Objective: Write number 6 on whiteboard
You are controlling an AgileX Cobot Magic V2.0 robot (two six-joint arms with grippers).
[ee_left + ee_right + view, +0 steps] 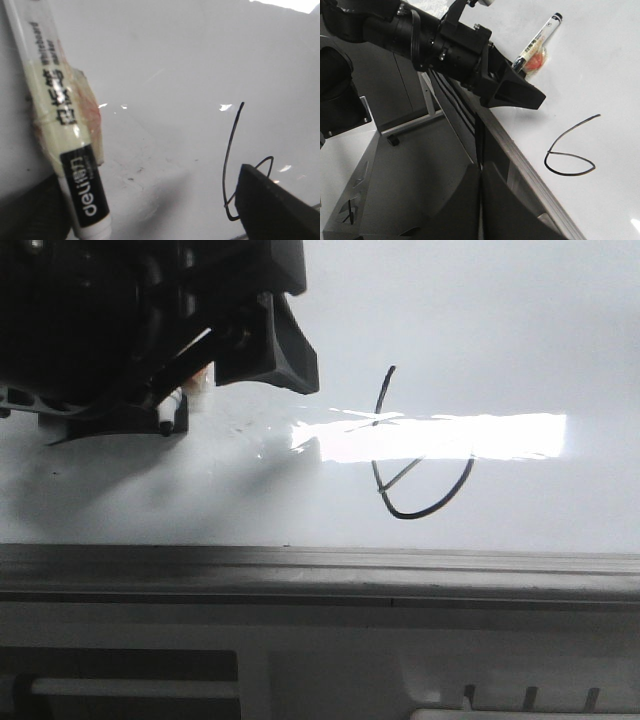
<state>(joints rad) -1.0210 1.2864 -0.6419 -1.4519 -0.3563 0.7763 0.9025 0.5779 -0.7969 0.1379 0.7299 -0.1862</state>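
Marker (536, 41) taped to left gripper beside number 6 (570, 152) on whiteboard (480, 320); right jaws' state unclear

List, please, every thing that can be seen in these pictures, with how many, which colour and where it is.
whiteboard: one, glossy white, fills the far half of the front view.
frame strip: one, grey, along the board's near edge.
number 6: one, thin black line, on the board, right of the left gripper.
marker: one, white with black label, taped to the left gripper.
left gripper: one, black, over the board.
right gripper: one, black, at the bottom of the right wrist view.
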